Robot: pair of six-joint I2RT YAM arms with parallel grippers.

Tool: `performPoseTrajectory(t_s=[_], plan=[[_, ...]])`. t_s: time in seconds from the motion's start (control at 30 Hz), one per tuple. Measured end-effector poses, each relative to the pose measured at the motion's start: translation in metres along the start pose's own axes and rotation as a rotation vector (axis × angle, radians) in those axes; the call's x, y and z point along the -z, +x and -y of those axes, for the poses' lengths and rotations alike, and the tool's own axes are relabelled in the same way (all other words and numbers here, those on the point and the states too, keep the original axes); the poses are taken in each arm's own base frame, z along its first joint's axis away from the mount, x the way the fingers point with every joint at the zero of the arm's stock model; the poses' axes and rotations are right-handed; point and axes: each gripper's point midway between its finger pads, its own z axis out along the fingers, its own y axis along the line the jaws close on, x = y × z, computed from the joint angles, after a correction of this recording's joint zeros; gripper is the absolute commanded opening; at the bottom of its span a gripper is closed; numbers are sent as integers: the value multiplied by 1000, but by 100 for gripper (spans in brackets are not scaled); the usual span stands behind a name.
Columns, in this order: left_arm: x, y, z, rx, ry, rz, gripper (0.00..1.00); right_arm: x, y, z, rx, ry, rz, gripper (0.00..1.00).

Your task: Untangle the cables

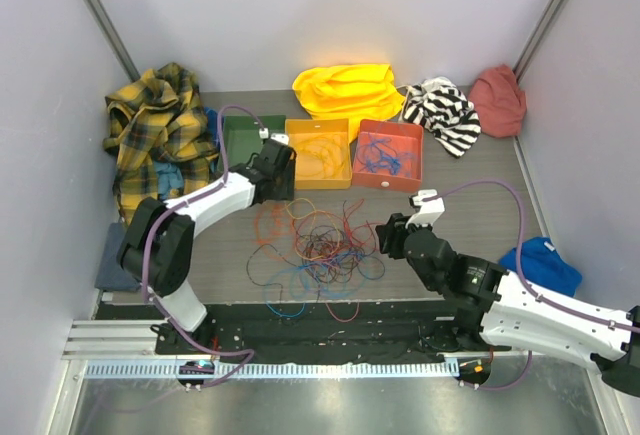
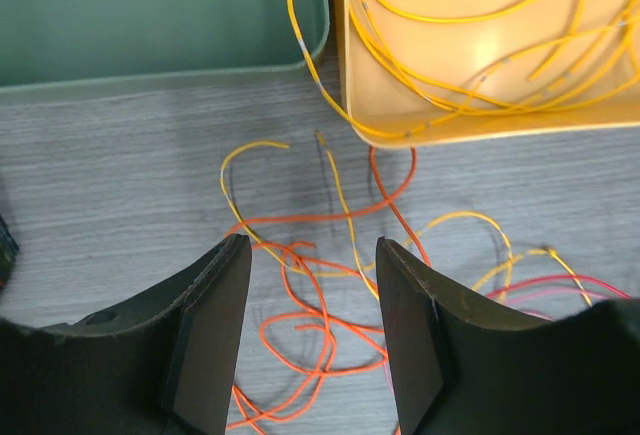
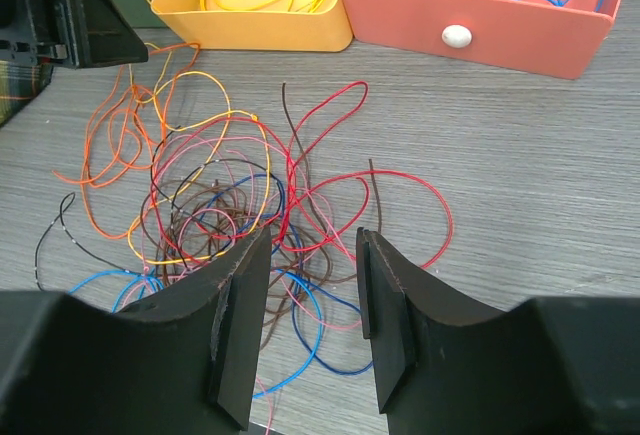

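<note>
I see the cables [image 1: 320, 245] tangled on the table [image 1: 470, 230] between both arms; my left gripper [image 2: 312, 255] hovers partly open over orange and yellow strands, holding nothing; my right gripper [image 3: 313, 245] hangs partly open above the tangle, likewise empty.

A tangle of cables [image 1: 320, 245] is spread at the centre of the grey table [image 1: 470, 205]. A green tray [image 1: 243, 135], yellow tray [image 1: 318, 184] and red tray [image 1: 385, 185] are lined up toward 12 o'clock. A plaid cloth [image 1: 155, 135] is heaped at 10 o'clock, a blue cloth [image 1: 545, 260] at 4
</note>
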Motion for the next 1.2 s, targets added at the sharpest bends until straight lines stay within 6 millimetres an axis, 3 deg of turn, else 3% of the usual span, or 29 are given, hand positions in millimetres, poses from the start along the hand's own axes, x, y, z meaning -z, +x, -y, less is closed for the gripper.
performPoseTrajectory(t_s=[0.27,0.5,0.73,0.9,1.07,1.2], plan=[[-22,3,-2,-63,-49,-47,54,-1,0,2,12,8,2,47],[-34,14,-9,-89,-93,-78,36,2,-1,6,10,13,14,47],[-34,15,-13,-86,-111,-77,49,2,-2,7,11,17,20,47],[-12,26,-31,-65,-159,-76,60,3,-3,7,9,16,21,47],[25,22,-43,9,-159,0,61,3,0,9,11,16,18,47],[30,27,-43,53,-154,6,61,2,2,9,11,15,14,47]])
